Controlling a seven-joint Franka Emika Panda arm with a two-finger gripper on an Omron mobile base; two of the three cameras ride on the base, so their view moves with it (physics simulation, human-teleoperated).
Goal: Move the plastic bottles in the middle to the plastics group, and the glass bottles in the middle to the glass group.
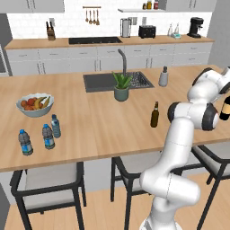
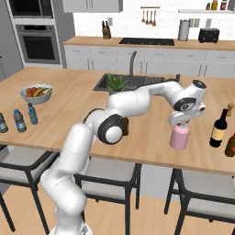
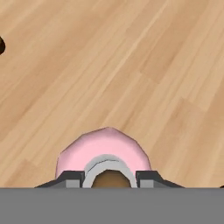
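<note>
Tool [image 2: 180, 125] clamped on the whitish top of the pink bottle [image 2: 179, 137] — fingers [image 3: 72, 178] either side of the neck. Bottle upright on the tabletop [image 2: 82, 110], wine bottle [image 2: 219, 128] near to its right. Amber bottle [image 1: 154, 115] mid-tabletop; three water bottles [image 1: 48, 136] far left — beside the fruit bowl [image 1: 35, 104].

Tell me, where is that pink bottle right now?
In the right base view the pink bottle stands on the wooden counter near its front edge, directly under the gripper, left of the dark wine bottle.
</note>
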